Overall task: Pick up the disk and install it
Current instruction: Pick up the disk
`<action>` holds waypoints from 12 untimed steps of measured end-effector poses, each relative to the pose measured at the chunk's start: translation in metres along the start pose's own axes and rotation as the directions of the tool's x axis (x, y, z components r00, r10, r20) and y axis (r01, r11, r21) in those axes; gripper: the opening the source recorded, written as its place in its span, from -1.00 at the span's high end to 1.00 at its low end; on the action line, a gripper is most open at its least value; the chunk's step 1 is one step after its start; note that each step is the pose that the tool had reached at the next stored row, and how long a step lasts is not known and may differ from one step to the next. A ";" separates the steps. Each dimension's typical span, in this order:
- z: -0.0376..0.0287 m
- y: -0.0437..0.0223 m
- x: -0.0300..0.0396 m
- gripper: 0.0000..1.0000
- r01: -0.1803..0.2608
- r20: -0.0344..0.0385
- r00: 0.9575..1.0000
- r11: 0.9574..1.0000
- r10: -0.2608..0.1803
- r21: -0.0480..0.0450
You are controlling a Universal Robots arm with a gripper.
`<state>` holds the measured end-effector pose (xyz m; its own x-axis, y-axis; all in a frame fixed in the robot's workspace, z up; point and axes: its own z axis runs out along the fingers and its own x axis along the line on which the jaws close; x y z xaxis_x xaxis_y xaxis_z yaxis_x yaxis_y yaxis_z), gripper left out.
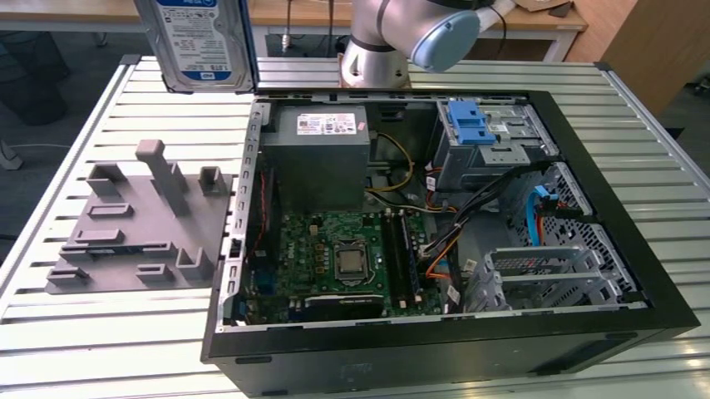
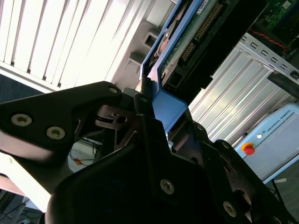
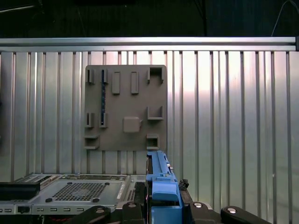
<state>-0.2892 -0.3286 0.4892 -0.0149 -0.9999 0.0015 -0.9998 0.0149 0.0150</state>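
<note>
exterior view: disk [image 1: 199, 41] upright, raised above the table [image 1: 111, 332] near the open case [image 1: 638, 241], on the exterior view's left; grey plate [image 1: 122, 233] beside the case.
second wrist view: gripper [image 2: 163, 112] jaws pinching the disk's [image 2: 196, 32] blue rail.
first wrist view: disk [image 3: 159, 182] edge-on, plate [image 3: 126, 107] beyond.

disk [image 1: 202, 41] has a glossy paper label and blue plastic rails, table [image 1: 111, 332] is shiny ribbed metal slats, grey holder plate [image 1: 122, 249] looks like matt plastic, case [image 1: 444, 349] matt black
</note>
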 end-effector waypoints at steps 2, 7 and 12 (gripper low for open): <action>0.0000 -0.0009 0.0000 0.26 0.000 0.000 1.000 1.000 0.000 0.000; 0.0000 -0.0034 -0.0001 0.26 0.000 0.000 1.000 1.000 0.000 0.000; -0.0001 -0.0063 -0.0001 0.26 0.000 0.000 1.000 1.000 0.000 0.000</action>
<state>-0.2829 -0.3286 0.4892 -0.0149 -0.9999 0.0015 -0.9998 0.0149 0.0150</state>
